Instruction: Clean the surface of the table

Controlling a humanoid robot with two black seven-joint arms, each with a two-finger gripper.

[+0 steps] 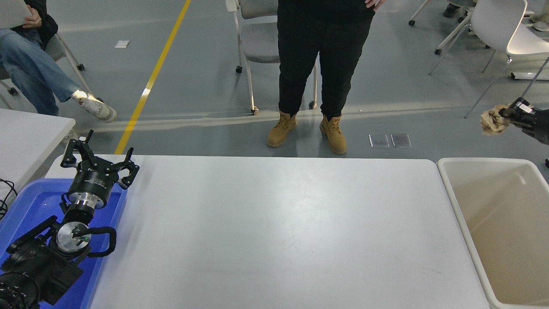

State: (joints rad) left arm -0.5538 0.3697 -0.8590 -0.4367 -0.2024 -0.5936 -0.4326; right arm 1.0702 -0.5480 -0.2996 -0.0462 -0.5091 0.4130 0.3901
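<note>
Right black gripper (510,114) is clamped tight on a crumpled brown paper wad (492,121), up above the beige plastic tub (454,195). Left black gripper (99,158) sits parked over the blue tray (25,201), jaws spread wide, holding nothing.

Grey, smooth floor (193,86) with soft reflections of light, crossed by a yellow line (154,75) running from the top toward the lower left; two small shiny plates (389,140) lie set into it. A grey wheeled chair (257,43) stands behind a person in black trousers and tan boots (306,131), white chairs (502,30) occupy the upper right, and a seated person in jeans (30,73) appears at upper left. A smaller white table (25,137) enters at the left edge.
</note>
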